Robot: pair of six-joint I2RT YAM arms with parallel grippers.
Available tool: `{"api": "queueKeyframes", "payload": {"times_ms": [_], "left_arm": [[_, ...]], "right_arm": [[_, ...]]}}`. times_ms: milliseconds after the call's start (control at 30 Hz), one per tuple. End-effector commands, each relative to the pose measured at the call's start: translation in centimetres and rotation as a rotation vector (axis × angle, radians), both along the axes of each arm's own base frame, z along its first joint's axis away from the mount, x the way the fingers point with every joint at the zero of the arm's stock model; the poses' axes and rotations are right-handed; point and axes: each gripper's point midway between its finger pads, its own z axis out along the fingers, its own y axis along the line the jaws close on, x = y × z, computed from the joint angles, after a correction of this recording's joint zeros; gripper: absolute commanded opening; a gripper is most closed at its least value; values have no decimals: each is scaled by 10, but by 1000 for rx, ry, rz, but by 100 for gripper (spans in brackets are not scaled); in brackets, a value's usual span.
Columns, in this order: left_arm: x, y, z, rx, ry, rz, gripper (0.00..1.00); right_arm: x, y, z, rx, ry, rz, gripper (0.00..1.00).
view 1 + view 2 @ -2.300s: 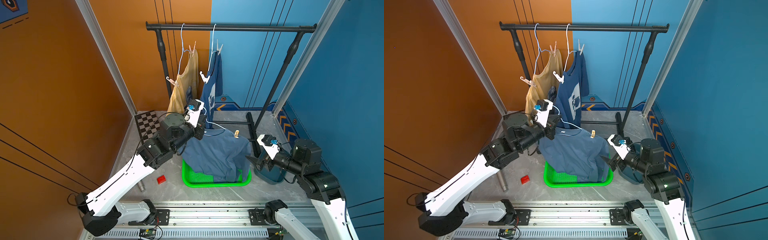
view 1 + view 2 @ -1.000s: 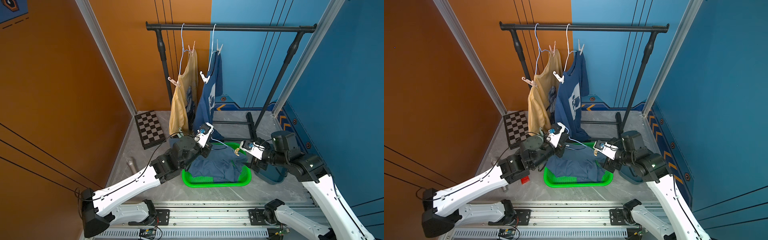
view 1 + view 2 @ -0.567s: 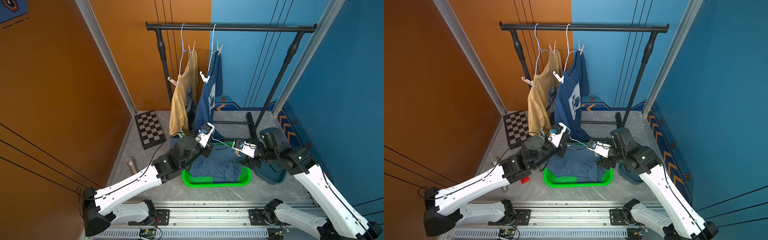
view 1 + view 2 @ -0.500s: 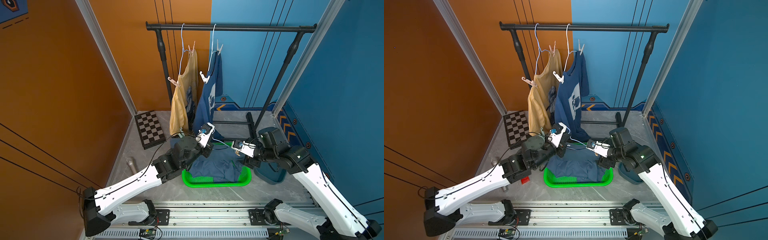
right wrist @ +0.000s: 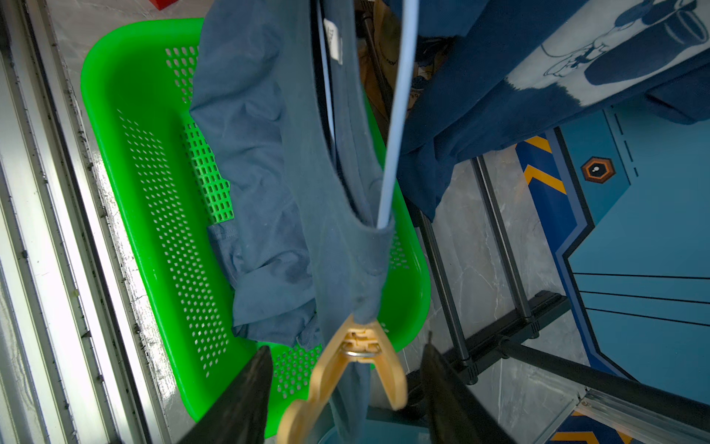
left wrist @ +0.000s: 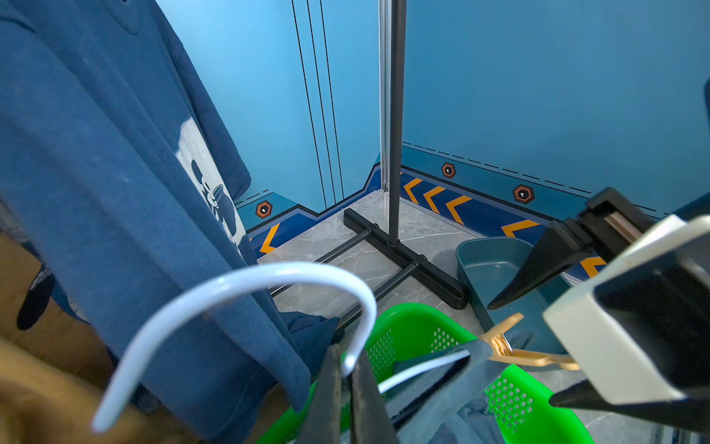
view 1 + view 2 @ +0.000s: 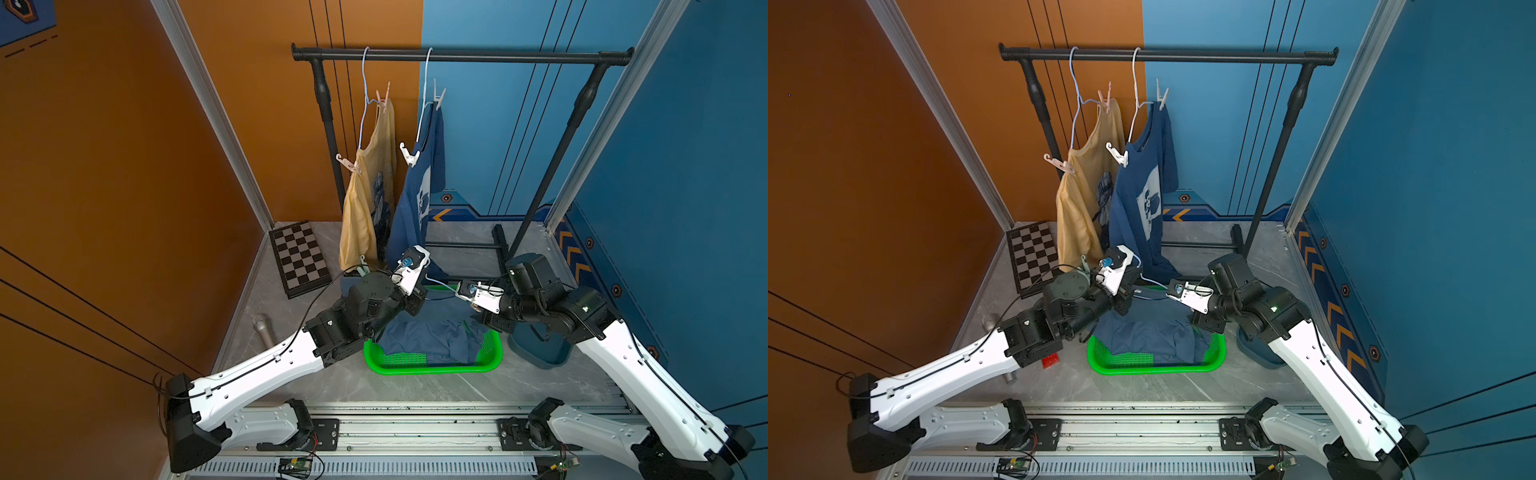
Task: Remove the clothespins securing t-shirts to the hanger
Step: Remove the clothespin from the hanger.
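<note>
Right wrist view puts my right claw point(image 5: 347, 344) over one end of the green basket point(image 5: 153, 200). Its two dark fingers point(image 5: 246, 388) are spread wide either side of the yellow clothespin point(image 5: 330, 369). I can see a gap between each finger and the pin's handles, so nothing is gripped yet. The pin bites onto the shoulder of the slate-blue t-shirt point(image 5: 269, 184), right where the cloth wraps the end of the white hanger point(image 5: 395, 115). That shoulder is stretched up above the basket, and the rest of the shirt lies heaped inside it.

On the left wrist view, my left claw point(image 6: 345, 357) is closed tight on the hanger's neck just under the hook, above the basket's rim. The yellow pin shows beyond it, over the basket's far edge.

In a top view, the pale yellow t-shirt point(image 7: 365, 199) and the navy t-shirt point(image 7: 419, 187) hang from the black rail point(image 7: 498, 56) behind the basket. Each is clipped at both shoulders by other clothespins point(image 7: 409, 154). A teal bin point(image 7: 540, 353) sits on the table point(image 7: 415, 386) just beside the basket on my right arm's side. A checkerboard point(image 7: 299, 257) lies well apart from the basket, on the left arm's side.
</note>
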Motion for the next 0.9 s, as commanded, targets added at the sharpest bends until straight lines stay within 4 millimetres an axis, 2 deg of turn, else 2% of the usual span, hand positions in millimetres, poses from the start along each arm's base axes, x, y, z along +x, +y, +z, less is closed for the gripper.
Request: {"api": "queueKeyframes", "payload": {"times_ms": [0,300,867], "left_arm": [[-5,-8,12,-58,-11,-31,0],[-6,-8,13,-61,-12,-29,0],[-6,-5,13,-60,-9,-20,0]], "right_arm": [[10,1,9,-4,-49,-24,57],[9,4,6,-9,-38,-21,47],[3,2,-6,-44,24,-15,43]]}}
